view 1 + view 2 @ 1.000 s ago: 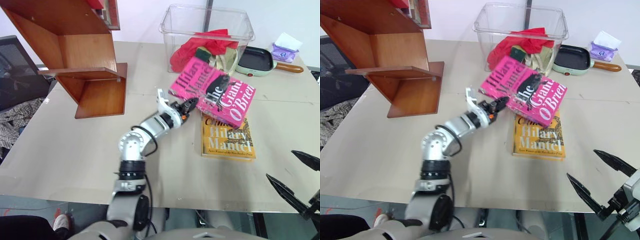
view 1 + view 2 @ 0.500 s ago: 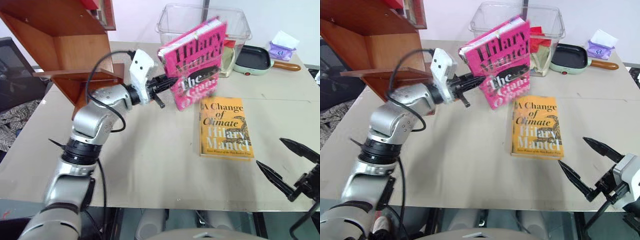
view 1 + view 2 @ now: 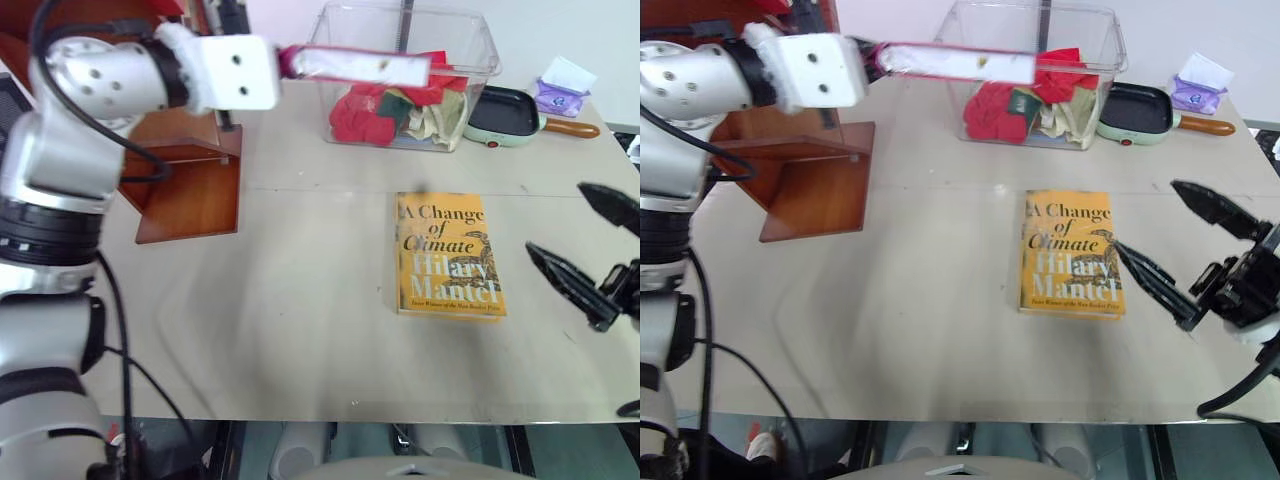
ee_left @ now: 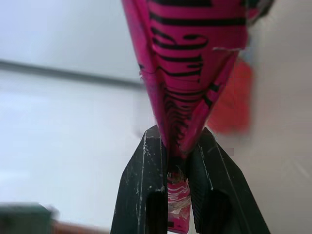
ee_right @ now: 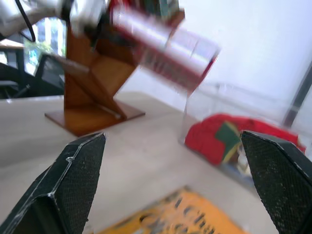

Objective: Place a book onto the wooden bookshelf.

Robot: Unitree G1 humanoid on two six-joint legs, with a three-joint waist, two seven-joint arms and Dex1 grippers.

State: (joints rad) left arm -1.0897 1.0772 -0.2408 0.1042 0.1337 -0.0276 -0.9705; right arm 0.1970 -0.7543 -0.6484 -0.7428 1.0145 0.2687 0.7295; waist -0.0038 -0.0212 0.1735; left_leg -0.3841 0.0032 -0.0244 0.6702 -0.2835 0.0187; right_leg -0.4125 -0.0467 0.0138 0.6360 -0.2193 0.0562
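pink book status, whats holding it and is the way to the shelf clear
Left gripper shut on bright pink paperback book, held up level. Right gripper open, empty, beside orange-yellow book. Reddish-brown wooden bookshelf just behind left arm; nothing between.

Head pair: from above the near edge of the table point(image 3: 300, 340), facing forward and down; both eyes share the whole tabletop, from the wooden bookshelf point(image 3: 190, 190) at far left to the orange-yellow book point(image 3: 1072, 252) at right.
Left wrist: very near, along its own fingers point(image 4: 146, 195) onto the pink book point(image 4: 190, 73).
Right wrist: low over the table, facing left and far between its fingers point(image 5: 73, 180); shares bookshelf, pink book and clear bin point(image 5: 234, 141) with the head pair.
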